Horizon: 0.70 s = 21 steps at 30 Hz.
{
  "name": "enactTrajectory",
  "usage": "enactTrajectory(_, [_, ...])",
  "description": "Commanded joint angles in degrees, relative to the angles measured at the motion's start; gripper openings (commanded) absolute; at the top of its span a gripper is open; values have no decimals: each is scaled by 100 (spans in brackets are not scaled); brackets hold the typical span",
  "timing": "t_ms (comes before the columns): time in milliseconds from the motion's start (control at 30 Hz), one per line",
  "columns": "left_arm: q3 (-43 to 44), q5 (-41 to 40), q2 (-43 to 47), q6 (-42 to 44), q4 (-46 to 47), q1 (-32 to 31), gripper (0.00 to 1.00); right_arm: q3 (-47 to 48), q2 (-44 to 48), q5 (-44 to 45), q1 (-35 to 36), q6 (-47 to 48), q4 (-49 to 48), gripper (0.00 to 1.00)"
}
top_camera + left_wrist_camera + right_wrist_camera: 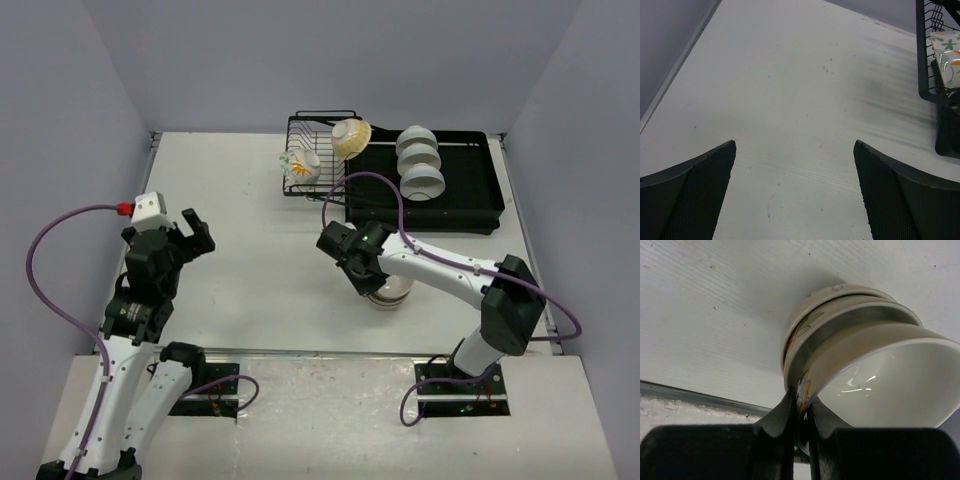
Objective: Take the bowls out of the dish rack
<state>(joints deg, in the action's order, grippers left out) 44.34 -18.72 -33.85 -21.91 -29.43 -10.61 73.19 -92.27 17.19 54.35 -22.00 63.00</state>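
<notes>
Left gripper: the left gripper [794, 145] hangs over the bare white table [250, 270] with its black fingers spread wide and nothing between them.
Right gripper: the right gripper [801, 401] is clamped on the near rim of a tan ceramic bowl with a glossy white inside [885, 380].
Held bowl: it tilts on top of two more tan-banded round bowls [840, 300], nested on the table near its front edge, in front of the right arm.
Dish rack: the black wire dish rack [300, 125] stands at the far side of the table. It holds a white bowl with orange flowers [303, 166] on edge and a cream-yellow bowl [351, 137] leaning at its right end.
Drainer tray: the flat black rectangular tray [470, 190] adjoins the rack's right side and carries a row of three plain white bowls [420, 160].
</notes>
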Motion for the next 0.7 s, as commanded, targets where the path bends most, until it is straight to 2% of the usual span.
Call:
enactTrajectory(0, [-13, -62, 53, 64, 192, -55, 100, -67, 16, 214, 23, -32, -86, 0])
enactTrajectory(100, [-4, -70, 53, 64, 183, -73, 100, -120, 25, 232, 23, -76, -121, 1])
enactTrajectory(267, [-13, -97, 62, 64, 174, -81, 100, -217, -45, 302, 23, -147, -139, 23])
enactTrajectory(367, [-13, -97, 62, 64, 175, -81, 100, -191, -37, 355, 23, -155, -113, 27])
enactTrajectory(667, [-13, -114, 53, 64, 174, -81, 100, 37, 262, 294, 32, -103, 63, 55])
